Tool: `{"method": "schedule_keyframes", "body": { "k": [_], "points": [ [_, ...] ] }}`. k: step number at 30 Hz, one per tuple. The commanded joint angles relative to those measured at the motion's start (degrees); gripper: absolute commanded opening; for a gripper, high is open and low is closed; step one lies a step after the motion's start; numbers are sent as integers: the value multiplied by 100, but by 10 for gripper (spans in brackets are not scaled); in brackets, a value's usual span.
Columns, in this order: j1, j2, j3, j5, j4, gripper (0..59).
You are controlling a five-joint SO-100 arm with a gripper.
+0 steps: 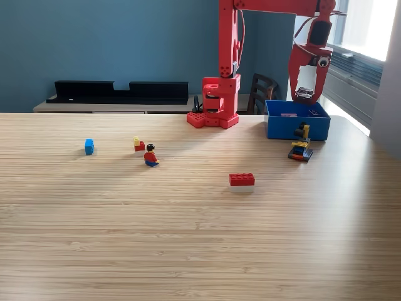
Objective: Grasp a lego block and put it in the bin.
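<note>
No writing is readable anywhere. The bin (298,128), a shallow bright-blue plastic box, sits at the desk's (188,251) far edge on the exterior view's right. My tool (305,94) hangs just above it; I cannot tell how wide it stands. A glossy red two-by-four lego brick (242,179) lies mid-desk on the pale striped wood grain, well apart from the bin.

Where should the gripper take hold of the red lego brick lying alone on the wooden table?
Probably from straight above, with the jaws closing across the narrow width of the red brick. It lies flat with its long side facing the camera, studs up, and nothing stands near it on the table, so both long faces look free. The gripper hangs above the blue bin.
</note>
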Motion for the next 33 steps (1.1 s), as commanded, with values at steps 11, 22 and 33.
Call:
{"method": "schedule_keyframes", "body": {
  "k": [11, 22, 33],
  "points": [
    [-62, 114, -62, -167, 185, 266],
    [404, 123, -545, 44, 211, 3],
    [3349, 202, -1714, 642, 193, 1]
  ]
}}
